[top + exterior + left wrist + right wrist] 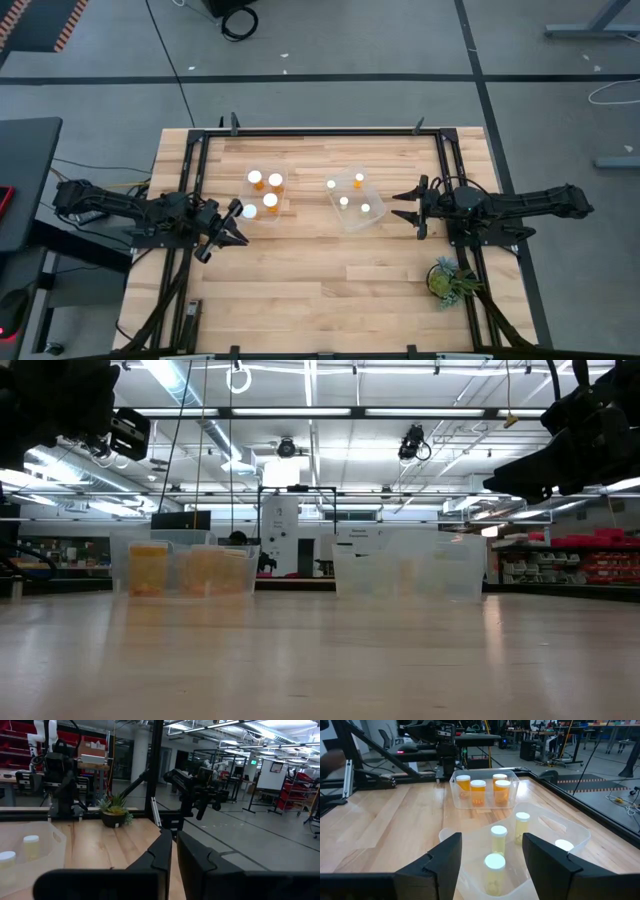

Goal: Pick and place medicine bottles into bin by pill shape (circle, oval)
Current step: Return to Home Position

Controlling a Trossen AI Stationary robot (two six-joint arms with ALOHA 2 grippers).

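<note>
Surface: pale wooden table [330,290] inside a black frame, with a grey workshop floor around it; no bottle stands on the bare wood.
Step in hand: by my reading the sorting is done and both arms only need to draw back to rest.
Retreat, left: pull the left gripper [232,232] straight back from the bin wall, with no sideways sweep.
Left arm pose: stretched out from the table's left edge, wrist level; the fingers [161,851] are closed to a thin slit with nothing between them.
Left bin: small clear plastic bin [285,172] just ahead of those fingertips and a little to one side; it holds four orange medicine bottles with white caps [270,200], all upright.
Right bin: larger clear plastic bin [340,222] just ahead of the right fingertips, set at a slant; it holds three pale yellow medicine bottles and one orange one, with white caps [344,202].
Retreat, right: back away before any turn, since the bin rim lies close under the half-open fingers.
Right arm pose: right gripper [403,204] reaches in from the right edge, half open and empty.
Hazard: small green potted plant [447,278] sits behind those fingers, near the arm's base; swing clear of it.
</note>
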